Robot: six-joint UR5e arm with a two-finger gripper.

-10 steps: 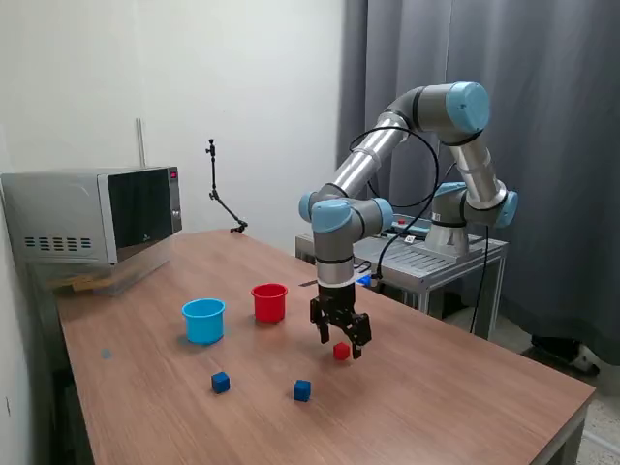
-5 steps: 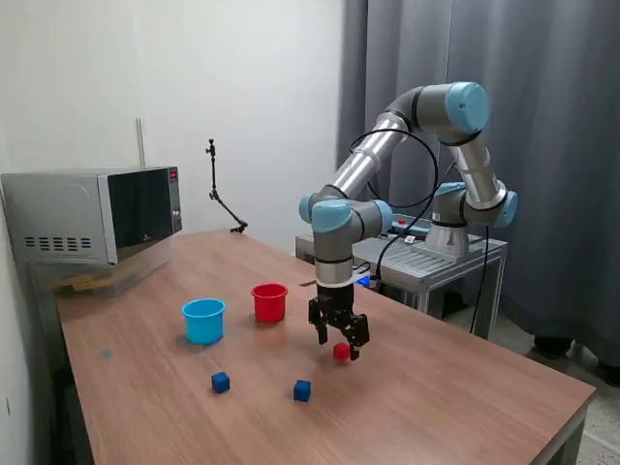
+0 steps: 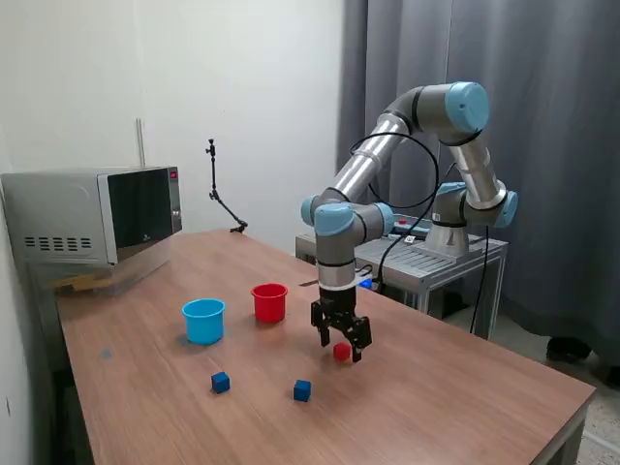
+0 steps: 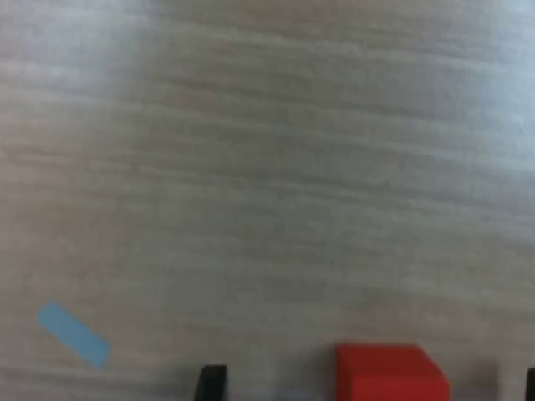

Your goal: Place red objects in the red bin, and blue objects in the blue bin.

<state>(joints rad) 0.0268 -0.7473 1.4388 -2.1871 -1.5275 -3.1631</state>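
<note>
Red cube [image 3: 341, 352] on the table [image 3: 455, 397], between the spread fingers of the gripper [image 3: 342, 351], flat on one face; long axis none. Red cup [image 3: 269, 302] and light blue cup [image 3: 203, 321] farther left, upright, contents not visible. Two dark blue cubes [image 3: 221, 383] [image 3: 302, 389] nearer, apart.

Cube [image 3: 342, 351] between open jaws
</note>
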